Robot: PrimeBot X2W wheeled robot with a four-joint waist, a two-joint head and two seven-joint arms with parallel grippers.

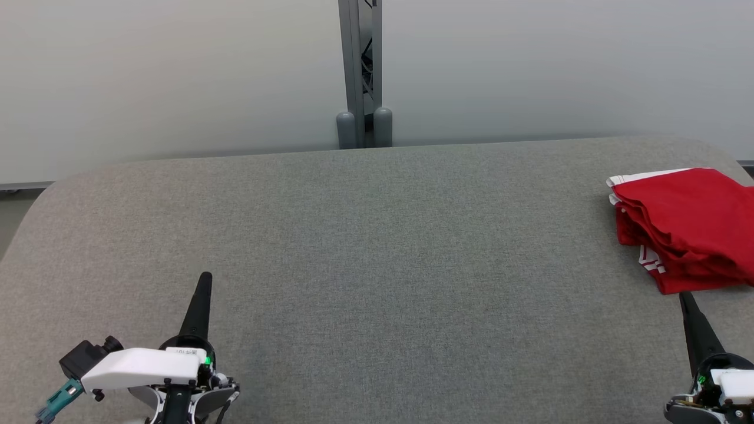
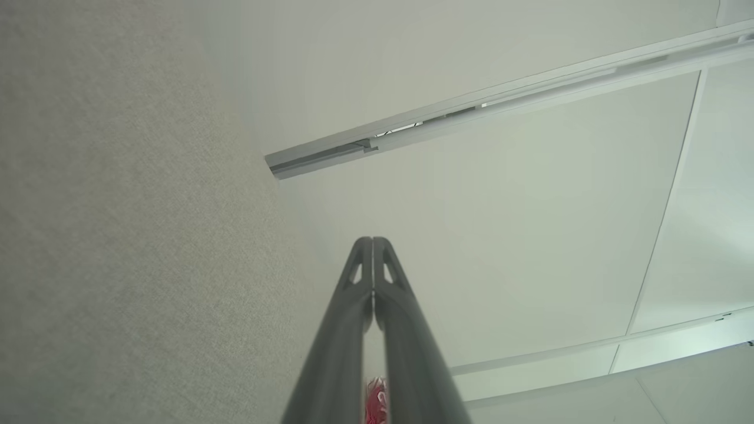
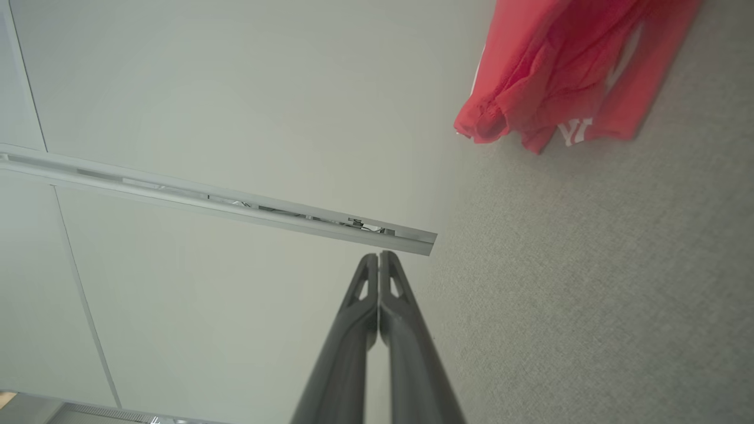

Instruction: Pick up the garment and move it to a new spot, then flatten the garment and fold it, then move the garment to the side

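Grey table (image 1: 377,235), folded garment (image 1: 686,227) (far right)

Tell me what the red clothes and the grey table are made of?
The red garment looks like soft, thin cloth, matte: it lies in floppy, creased layers. The grey table seems covered in woven or felt-like fabric, matte, with a fine speckled texture.

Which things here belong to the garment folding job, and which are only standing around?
Belongs to the job:
- red garment, lying in folded layers at the table's right edge
- grey table, the work surface
- left gripper, shut and holding nothing
- right gripper, shut, just short of the garment

Only standing around:
- metal post behind the table
- pale wall panels
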